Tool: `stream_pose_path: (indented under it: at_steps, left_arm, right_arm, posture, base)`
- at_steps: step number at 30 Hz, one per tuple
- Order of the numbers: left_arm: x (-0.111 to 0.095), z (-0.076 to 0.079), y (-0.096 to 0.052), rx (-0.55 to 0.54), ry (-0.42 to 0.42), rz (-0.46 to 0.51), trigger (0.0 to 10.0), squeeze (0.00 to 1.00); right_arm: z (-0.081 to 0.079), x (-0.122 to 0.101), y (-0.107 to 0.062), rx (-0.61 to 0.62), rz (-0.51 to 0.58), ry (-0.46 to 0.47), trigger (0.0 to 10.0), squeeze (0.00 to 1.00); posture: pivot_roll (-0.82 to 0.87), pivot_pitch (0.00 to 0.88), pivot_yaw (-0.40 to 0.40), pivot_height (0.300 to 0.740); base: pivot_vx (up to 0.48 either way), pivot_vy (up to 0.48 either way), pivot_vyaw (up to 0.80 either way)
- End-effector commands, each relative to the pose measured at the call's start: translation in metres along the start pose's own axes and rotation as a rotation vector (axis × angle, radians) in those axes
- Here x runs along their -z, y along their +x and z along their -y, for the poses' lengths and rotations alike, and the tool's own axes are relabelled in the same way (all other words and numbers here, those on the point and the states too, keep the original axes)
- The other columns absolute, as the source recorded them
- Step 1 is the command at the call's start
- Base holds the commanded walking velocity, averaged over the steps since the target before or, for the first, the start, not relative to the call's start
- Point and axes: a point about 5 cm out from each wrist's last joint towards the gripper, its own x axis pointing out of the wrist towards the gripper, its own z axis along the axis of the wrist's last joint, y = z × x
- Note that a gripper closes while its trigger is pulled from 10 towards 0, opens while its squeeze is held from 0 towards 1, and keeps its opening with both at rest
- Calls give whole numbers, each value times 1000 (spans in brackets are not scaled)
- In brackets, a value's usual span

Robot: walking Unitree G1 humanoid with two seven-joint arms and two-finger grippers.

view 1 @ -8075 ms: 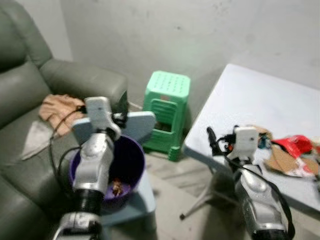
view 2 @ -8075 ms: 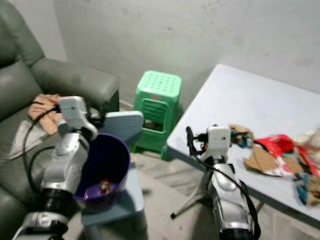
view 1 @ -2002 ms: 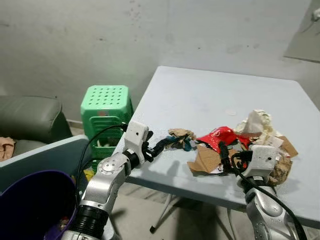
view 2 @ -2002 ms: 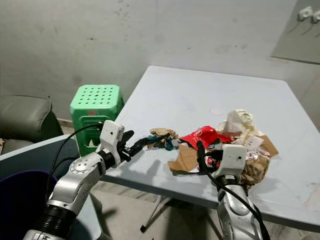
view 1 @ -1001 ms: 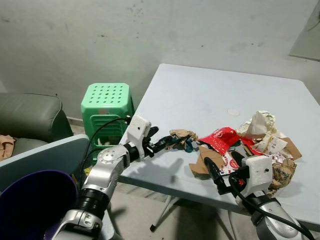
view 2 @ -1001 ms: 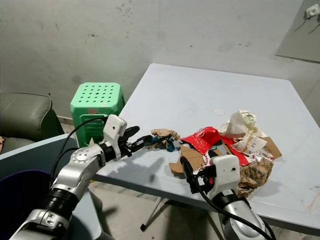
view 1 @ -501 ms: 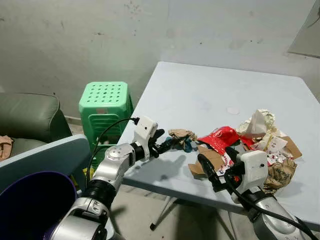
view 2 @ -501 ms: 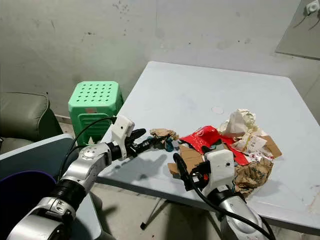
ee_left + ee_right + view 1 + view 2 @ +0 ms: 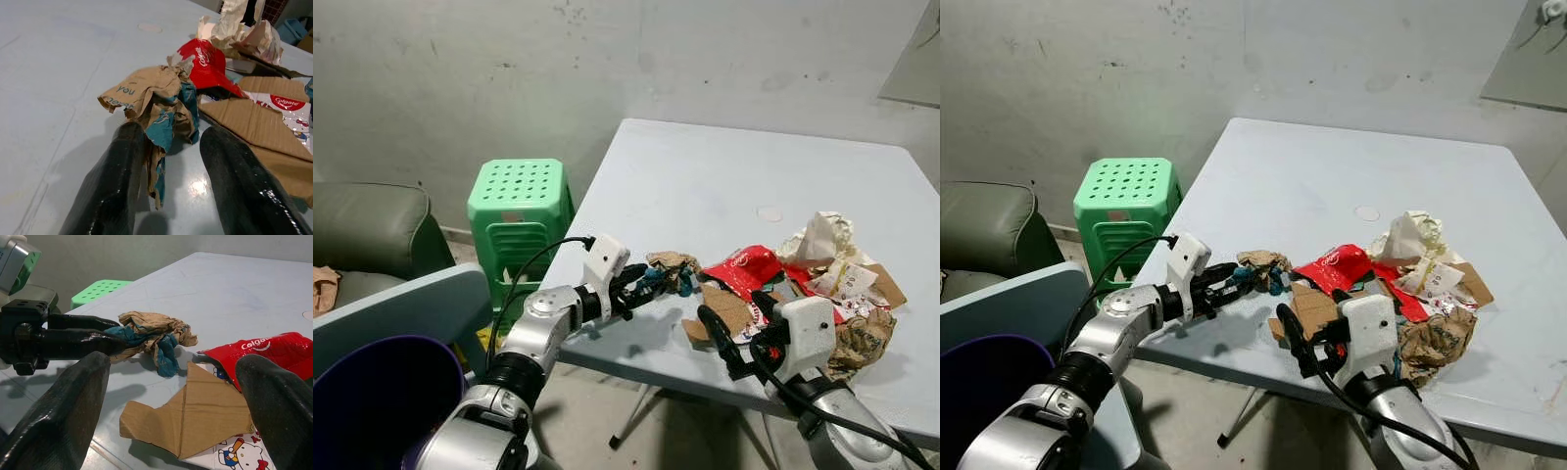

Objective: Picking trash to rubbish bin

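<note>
Reaching farther across the table than half a second ago, the left gripper now has its parted fingers on either side of the crumpled brown-and-teal paper wad, which lies near the table's front edge. Just beyond the wad sit a red Colgate wrapper and torn cardboard. The right gripper hovers spread wide before the cardboard. A green stool stands beside the table; a purple bin sits lower left.

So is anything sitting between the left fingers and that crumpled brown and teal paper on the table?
Nothing visible. The left gripper already has its open fingers on either side of the crumpled paper; the red wrapper and cardboard lie beyond it.
</note>
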Motion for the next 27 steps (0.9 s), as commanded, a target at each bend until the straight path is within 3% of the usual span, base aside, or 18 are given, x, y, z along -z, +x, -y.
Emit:
stream_pose_path:
  at_steps: [1, 15, 27]
  left_arm:
    - [-6, -1, 2, 16, 32, -1, 0, 0]
    - [-7, -6, -1, 2, 43, -3, 0, 0]
    - [-15, -11, -2, -9, 53, 17, 0, 0]
  right_arm:
    - [-1, -3, -1, 4, 1, -6, 10000, 0]
    - [-3, -1, 0, 13, 2, -9, 10000, 0]
    - [-11, 3, -1, -66, -30, -6, 10000, 0]
  posture:
    - [-221, 33, 1, 740]
    - [-217, 15, 5, 740]
    - [-209, 15, 1, 740]
  base:
    - [0, 0, 0]
    - [0, 0, 0]
    - [0, 0, 0]
